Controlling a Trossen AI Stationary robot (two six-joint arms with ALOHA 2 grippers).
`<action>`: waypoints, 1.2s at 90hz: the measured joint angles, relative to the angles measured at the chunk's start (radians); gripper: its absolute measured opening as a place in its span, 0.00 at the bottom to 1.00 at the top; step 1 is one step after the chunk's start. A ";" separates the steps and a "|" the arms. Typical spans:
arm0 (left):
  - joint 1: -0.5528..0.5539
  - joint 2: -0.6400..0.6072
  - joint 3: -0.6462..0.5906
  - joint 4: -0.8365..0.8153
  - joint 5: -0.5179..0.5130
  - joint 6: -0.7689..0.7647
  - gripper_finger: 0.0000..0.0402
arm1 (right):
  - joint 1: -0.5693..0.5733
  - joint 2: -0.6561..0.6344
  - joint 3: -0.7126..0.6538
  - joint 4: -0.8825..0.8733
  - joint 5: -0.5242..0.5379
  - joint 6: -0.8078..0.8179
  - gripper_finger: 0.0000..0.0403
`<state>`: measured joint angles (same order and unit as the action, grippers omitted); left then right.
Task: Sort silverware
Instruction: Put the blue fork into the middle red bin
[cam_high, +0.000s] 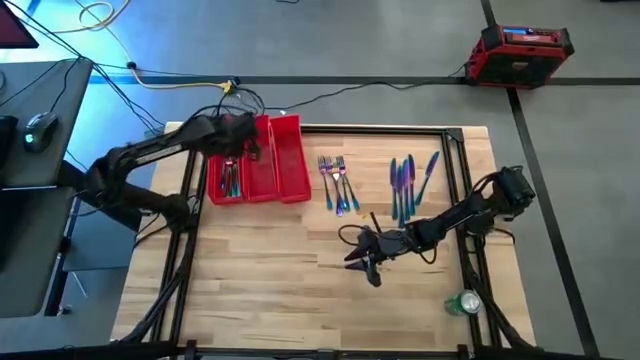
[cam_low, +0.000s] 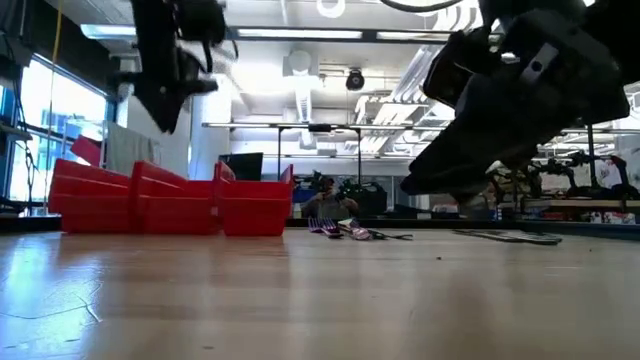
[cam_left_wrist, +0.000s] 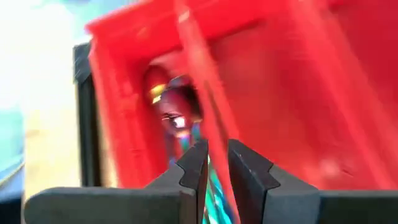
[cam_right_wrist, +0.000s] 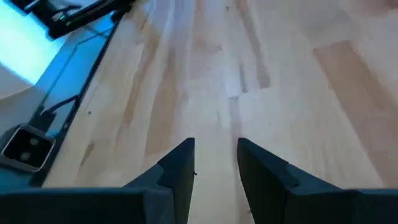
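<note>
Right gripper (cam_high: 362, 262) nearer the loose silverware, fingers parted and empty over bare table (cam_high: 270, 280), forks (cam_high: 337, 182) and knives (cam_high: 408, 185) lying beyond it toward the red tray (cam_high: 290, 165) side, long axes running away from the front edge; left gripper (cam_high: 232, 150) above tray's left compartment holding spoons (cam_high: 230, 178), fingers nearly closed, empty.

We see grey floor (cam_high: 570, 150), a red case (cam_high: 522, 52) at one o'clock, and bright ceiling lights (cam_low: 300, 32).

No readable text, labels, brands or numbers anywhere; the red case (cam_high: 522, 52) on the floor shows only illegible marks.
</note>
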<state>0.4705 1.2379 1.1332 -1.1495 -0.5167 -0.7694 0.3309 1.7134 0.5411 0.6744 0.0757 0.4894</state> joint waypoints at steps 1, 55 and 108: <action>-0.016 -0.009 0.000 0.000 -0.006 -0.005 0.11 | 0.000 0.000 0.000 0.001 0.009 0.000 0.27; -0.884 -0.099 -0.101 -0.014 -0.483 -0.358 0.11 | -0.275 0.001 0.592 -0.705 0.411 -0.231 0.27; -1.017 -0.131 -0.115 -0.145 -0.477 -0.346 0.11 | -0.584 0.138 0.650 -1.051 0.080 0.018 0.38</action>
<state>-0.5465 1.1069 1.0180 -1.2949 -0.9934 -1.1157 -0.2526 1.8515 1.1908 -0.3763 0.1561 0.5075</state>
